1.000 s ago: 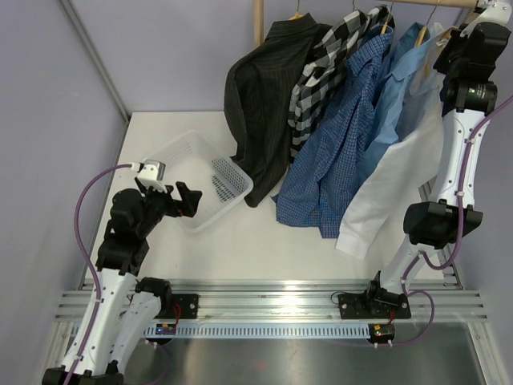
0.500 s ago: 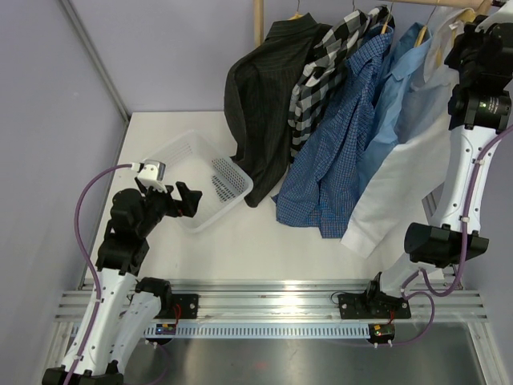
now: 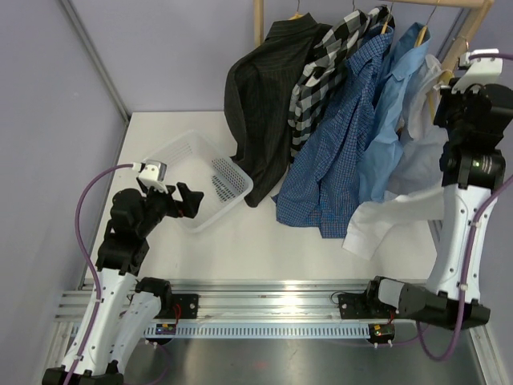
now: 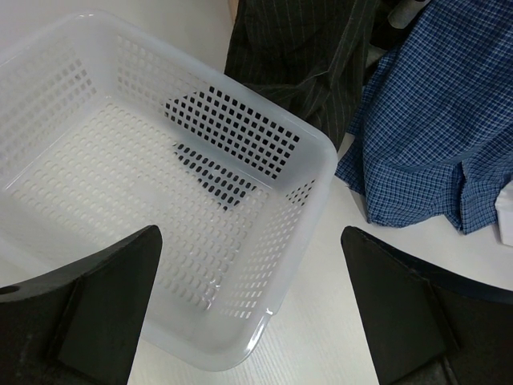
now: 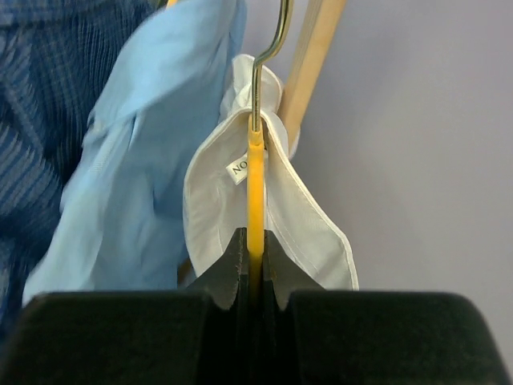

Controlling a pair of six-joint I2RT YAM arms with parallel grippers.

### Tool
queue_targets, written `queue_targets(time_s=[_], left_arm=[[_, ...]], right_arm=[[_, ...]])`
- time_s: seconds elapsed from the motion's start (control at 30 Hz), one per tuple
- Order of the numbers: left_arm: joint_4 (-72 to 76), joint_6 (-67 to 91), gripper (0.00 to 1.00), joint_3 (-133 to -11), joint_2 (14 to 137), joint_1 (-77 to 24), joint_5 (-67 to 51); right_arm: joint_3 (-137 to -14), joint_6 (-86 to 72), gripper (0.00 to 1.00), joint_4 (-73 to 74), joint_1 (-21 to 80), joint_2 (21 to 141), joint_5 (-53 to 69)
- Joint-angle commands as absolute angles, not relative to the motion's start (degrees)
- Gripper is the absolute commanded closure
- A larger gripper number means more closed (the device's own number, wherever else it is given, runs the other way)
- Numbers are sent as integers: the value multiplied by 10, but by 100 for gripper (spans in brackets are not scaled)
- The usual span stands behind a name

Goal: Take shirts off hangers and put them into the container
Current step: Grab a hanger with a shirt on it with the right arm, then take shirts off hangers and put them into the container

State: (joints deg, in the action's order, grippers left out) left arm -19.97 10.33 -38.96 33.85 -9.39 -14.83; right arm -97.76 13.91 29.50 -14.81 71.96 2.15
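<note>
The white shirt (image 3: 405, 210) hangs farthest from the white laundry basket (image 3: 186, 164) — the right end effector (image 5: 255, 245) is pinched tight on its yellow hanger (image 5: 255, 180). The left end effector (image 4: 252, 281) hovers fully spread above the basket. The metal hook (image 5: 272, 44) is already off the rail; now carry toward the basket.

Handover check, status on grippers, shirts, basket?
Right gripper shut on yellow hanger of white shirt. Left gripper open by empty laundry basket. Light blue shirt hangs right beside.

left claw (image 4: 252, 298) spread wide, arm low | right claw (image 5: 255, 250) clamped, arm raised
</note>
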Motion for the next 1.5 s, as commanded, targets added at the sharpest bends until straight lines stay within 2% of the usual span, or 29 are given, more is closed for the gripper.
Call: queue_targets(time_s=[0.0, 0.2, 0.47, 0.83, 1.13, 1.37, 1.47], left_arm=[[-164, 97, 1, -393, 332, -98, -188], [-155, 92, 1, -389, 332, -110, -220], [-143, 88, 1, -383, 329, -115, -245], [-122, 100, 1, -380, 332, -123, -290], [-91, 179, 1, -385, 359, -125, -335], [-102, 249, 1, -381, 342, -125, -342], [-107, 274, 1, -381, 322, -125, -344]], right_arm=[[-938, 192, 100, 318, -150, 618, 21], [-897, 227, 100, 465, -149, 516, 108], [-859, 344, 100, 701, -150, 425, 352], [-874, 543, 100, 925, -150, 451, 632], [-859, 591, 100, 938, -149, 517, 734], [-830, 614, 100, 932, -124, 548, 765], [-812, 574, 100, 890, -103, 555, 768]])
